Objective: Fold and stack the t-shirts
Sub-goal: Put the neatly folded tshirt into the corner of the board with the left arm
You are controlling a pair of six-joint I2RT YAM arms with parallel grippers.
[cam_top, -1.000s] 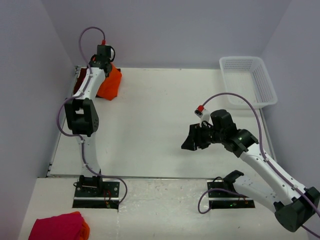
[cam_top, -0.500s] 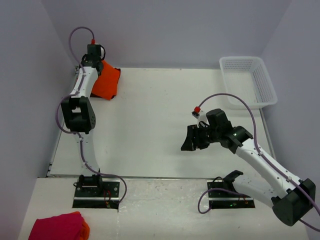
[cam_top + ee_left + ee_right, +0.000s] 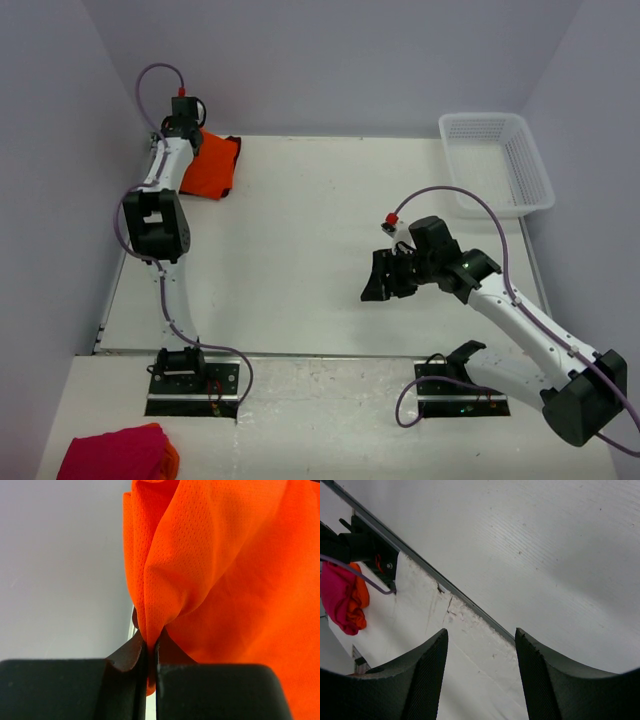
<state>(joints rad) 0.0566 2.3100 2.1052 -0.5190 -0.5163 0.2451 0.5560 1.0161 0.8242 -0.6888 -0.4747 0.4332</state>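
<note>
left tool [image 3: 149, 650] clamped on orange t-shirt [image 3: 212, 168] | shirt partly hidden behind left arm | right tool [image 3: 480, 639] apart, empty

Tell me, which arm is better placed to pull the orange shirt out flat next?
Left, most likely: the left gripper is shut on a fold of the orange t-shirt. The right gripper hangs open over bare table, well away.

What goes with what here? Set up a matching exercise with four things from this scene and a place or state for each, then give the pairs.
Things:
1. orange t-shirt
2. right gripper
3. white basket
4. pink-red bundle

Places or states:
A. far-right corner
B. open, holding nothing
C. near-left corner
D. pinched in the shut left gripper, far-left corner

Pairs: 1-D, 2-B, 3-A, 4-C
</note>
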